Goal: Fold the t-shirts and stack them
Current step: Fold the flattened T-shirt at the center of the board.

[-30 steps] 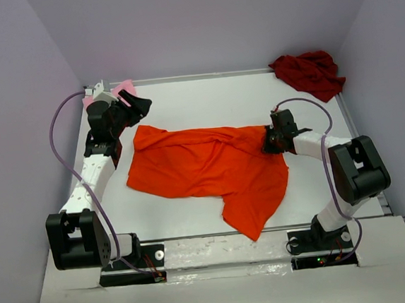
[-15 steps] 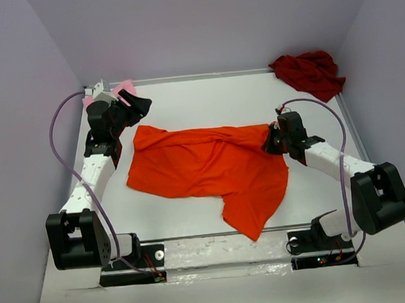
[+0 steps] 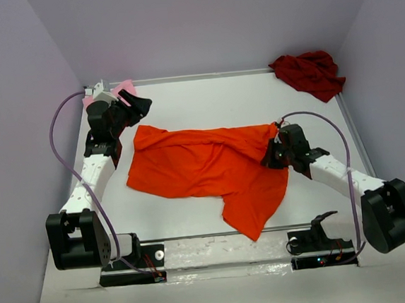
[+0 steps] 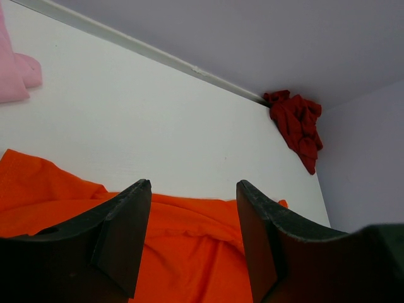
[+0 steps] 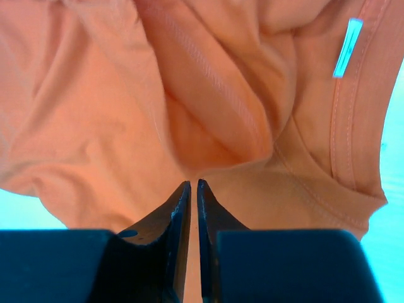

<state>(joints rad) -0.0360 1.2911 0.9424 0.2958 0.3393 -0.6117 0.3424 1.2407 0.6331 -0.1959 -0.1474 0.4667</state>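
Orange t-shirt (image 3: pixel 204 165) at middle of table (image 3: pixel 205 101), long axis left-right, flap trailing toward near edge. Dark red t-shirt (image 3: pixel 309 73) bunched in far right corner; pink t-shirt (image 3: pixel 124 87) far left. Right gripper (image 5: pixel 193 184) nearly shut, empty, above orange t-shirt's right edge. Left gripper (image 4: pixel 192 186) wide, empty.

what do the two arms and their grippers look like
The left arm and right arm both have white links with bulky black joint housings, and a looping purple cable trails along each. The left gripper and right gripper have plain black, wedge-shaped fingers.
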